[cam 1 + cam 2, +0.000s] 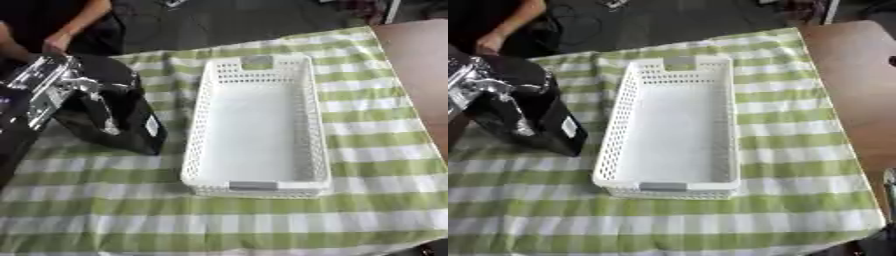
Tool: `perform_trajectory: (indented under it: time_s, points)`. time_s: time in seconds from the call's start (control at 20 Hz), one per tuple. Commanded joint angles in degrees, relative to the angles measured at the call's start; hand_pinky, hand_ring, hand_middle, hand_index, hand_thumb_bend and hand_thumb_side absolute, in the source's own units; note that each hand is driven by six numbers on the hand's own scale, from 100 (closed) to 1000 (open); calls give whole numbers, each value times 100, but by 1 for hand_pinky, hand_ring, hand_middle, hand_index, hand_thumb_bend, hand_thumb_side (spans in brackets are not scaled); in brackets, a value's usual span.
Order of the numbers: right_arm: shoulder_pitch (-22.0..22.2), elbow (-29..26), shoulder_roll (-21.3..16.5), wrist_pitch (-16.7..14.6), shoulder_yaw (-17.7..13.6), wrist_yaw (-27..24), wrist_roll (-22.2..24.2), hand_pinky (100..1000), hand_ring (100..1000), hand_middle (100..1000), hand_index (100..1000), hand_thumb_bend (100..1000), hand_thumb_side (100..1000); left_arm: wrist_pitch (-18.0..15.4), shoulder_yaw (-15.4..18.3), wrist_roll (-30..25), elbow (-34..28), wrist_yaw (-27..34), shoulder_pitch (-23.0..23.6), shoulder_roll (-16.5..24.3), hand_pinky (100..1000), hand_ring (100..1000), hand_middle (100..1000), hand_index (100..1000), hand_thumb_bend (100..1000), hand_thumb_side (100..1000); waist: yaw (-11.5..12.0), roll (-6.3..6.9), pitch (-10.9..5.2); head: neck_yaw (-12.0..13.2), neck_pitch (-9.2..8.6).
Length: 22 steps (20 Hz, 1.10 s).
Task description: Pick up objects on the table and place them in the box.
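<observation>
At the near edge, a green-and-white checked cloth [262, 225] is seen spread over the table, its stripes running across the view. A sliver of the right hand [890, 192] is glimpsed at about four o'clock in the right eye view; whether it is released or clenched cannot be told.

In the middle, a white perforated basket [197, 150] is set lengthwise on the cloth, with grey handle strips at its near and far ends. No item can be made out on its pale floor.

At about nine o'clock, just beside the basket's left wall, a black bag-like object [131, 120] with a small white label is found standing on the cloth. The left hand [74, 90] is laid over its top, silver joints showing, with the fingers curled down against it, so the object appears to be grasped.

At three o'clock, bare brown tabletop [420, 65] is exposed beyond the cloth's edge.

Farthest off, at eleven o'clock, a person's hand [57, 42] is held just behind the black object; contact cannot be told.
</observation>
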Motion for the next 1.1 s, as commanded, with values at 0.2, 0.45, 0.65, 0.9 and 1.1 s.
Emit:
perform_trajectory:
  time_s: [0.2,0.45,0.65,0.9,1.1]
  points:
    - [-64,-46,-88,-19,-26,-11,22,750,819,850,961,100,716,-359,108,-531,-87,108,-119,139,100,155,292,364,281,330,18,-36,-67,56,3]
    - [-56,-32,-71,-19,-33,-19,24,751,820,851,961,100,715,-27,358,-521,117,658,-49,115,100,136,296,349,274,328,22,-51,-72,54,3]
    - [-57,-17,-60,-21,-45,-25,18,751,820,851,961,100,714,528,714,-442,192,1561,78,179,100,120,298,338,242,327,22,-72,-71,30,3]
    - [-52,12,-47,-21,-48,-36,22,751,821,851,962,100,712,904,885,-431,90,1862,166,336,100,119,297,339,223,323,37,-80,-74,22,3]
    - [-47,50,-43,-24,-60,-44,22,752,821,852,963,100,709,923,956,-398,36,1790,203,411,100,120,296,341,208,319,44,-90,-78,22,-5]
